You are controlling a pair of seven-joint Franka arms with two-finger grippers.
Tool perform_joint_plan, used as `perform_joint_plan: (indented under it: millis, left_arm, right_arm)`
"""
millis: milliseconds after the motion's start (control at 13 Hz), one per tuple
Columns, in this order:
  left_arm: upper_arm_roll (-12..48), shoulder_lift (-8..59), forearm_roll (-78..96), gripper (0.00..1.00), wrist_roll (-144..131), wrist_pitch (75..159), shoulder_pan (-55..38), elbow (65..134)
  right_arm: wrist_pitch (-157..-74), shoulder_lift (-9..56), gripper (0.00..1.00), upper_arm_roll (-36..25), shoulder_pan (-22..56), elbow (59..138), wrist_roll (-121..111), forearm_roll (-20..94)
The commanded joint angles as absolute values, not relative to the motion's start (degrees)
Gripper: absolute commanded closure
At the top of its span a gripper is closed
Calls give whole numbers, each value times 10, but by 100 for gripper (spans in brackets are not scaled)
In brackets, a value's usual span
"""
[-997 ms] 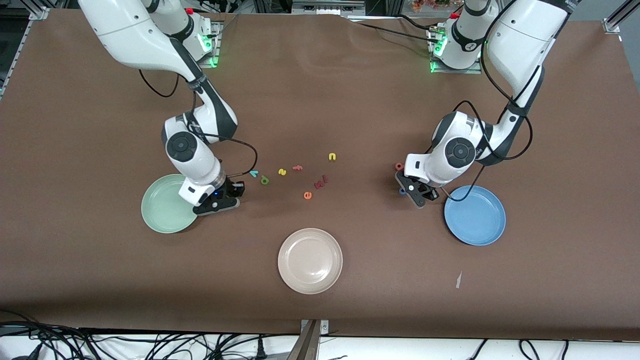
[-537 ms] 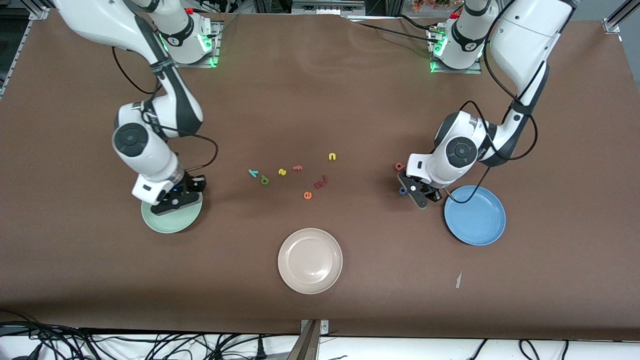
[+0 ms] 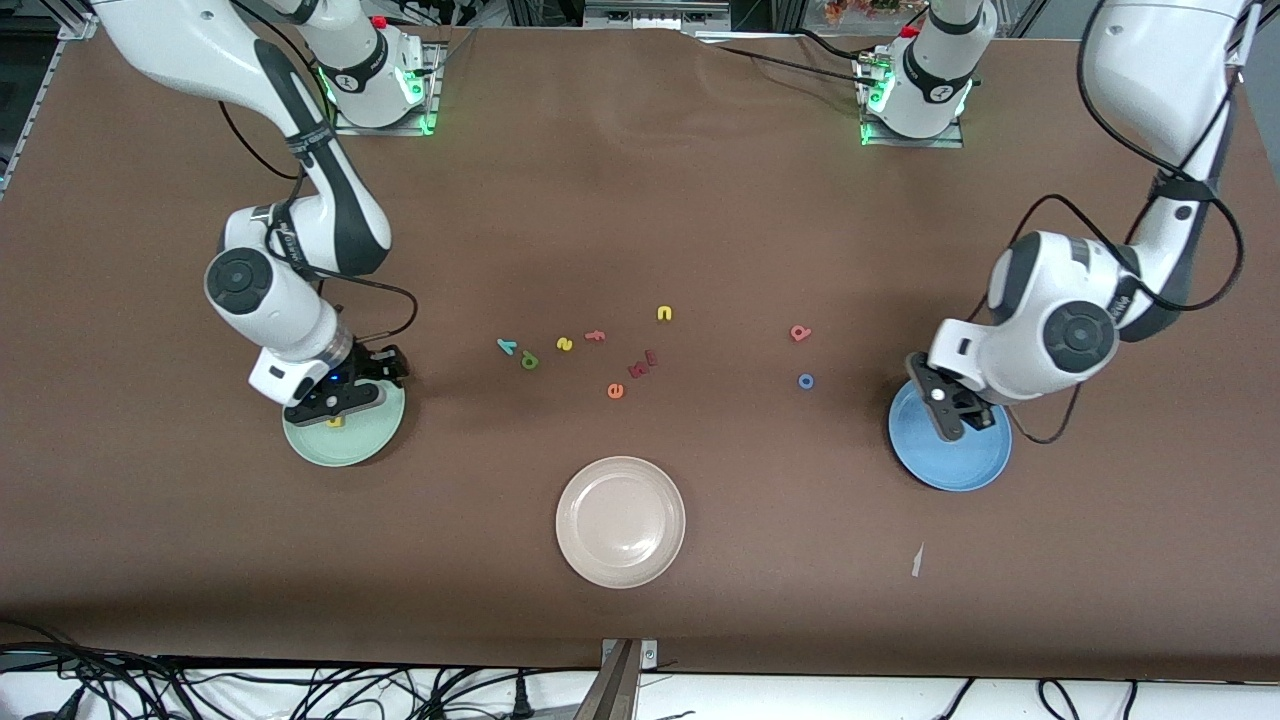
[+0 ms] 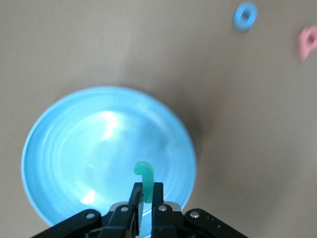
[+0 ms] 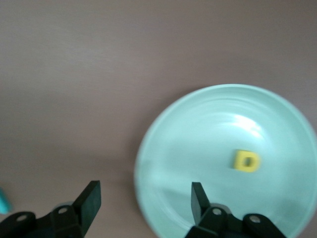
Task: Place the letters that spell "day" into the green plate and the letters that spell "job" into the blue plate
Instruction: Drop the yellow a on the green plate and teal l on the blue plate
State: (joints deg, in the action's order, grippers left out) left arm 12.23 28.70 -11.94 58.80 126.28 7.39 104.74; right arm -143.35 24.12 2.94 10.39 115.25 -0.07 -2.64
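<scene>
Overhead, the left gripper [image 3: 948,412] hangs over the blue plate [image 3: 965,470], where its wrist view shows fingers [image 4: 134,192] pinching the teal j [image 4: 145,174], which could bounce out if dropped high, while the right wrist view shows wide fingers [image 5: 92,197] above the green plate [image 5: 198,134], the yellow d [image 5: 245,160] lying inside.

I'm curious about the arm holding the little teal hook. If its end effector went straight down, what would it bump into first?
Most likely the blue plate. The left end effector, shut on the teal j, hangs right over it, though how high is hard to tell.
</scene>
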Motion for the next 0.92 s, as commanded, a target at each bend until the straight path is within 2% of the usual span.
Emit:
perform_joint_plan:
  millis: [0,77,153,230,537,844]
  left_arm:
    - [129,345,-156,100,618,1288,95,1007]
    - [129,346,-155,85,616,1288,94,1012]
    - [129,349,-151,10,613,1288,97,1015]
    - [130,351,-151,0,619,1288,98,1015]
    - [144,323,-110,0,561,1239,81,1006]
    - [219,315,-99,0,345,1215,79,1006]
  right_arm:
    - [-1453,259,18,40,145,1151,85,-16]
    - [-1469,268,18,41,158,1150,113,-16]
    - [-1483,278,18,41,172,1151,141,-18]
    - [-1494,286,18,41,180,1151,164,-18]
    - [-1508,302,19,40,235,1152,277,-17]
    - [-1513,331,19,40,261,1130,299,-19]
